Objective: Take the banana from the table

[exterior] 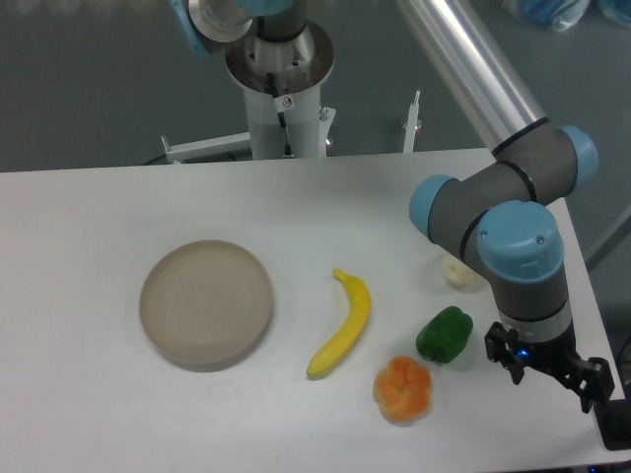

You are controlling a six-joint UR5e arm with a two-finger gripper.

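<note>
Yellow banana on table | stem far, long axis near-far | tool grip unclear

Smooth glossy banana, matte white table, matte beige plate, shiny green pepper, polished metal arm tube

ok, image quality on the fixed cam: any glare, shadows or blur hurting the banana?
Fixed camera: even, soft light; the banana is sharp with a faint shadow on the table. No strong glare. The gripper is dark at lower right, its detail hard to read.
</note>
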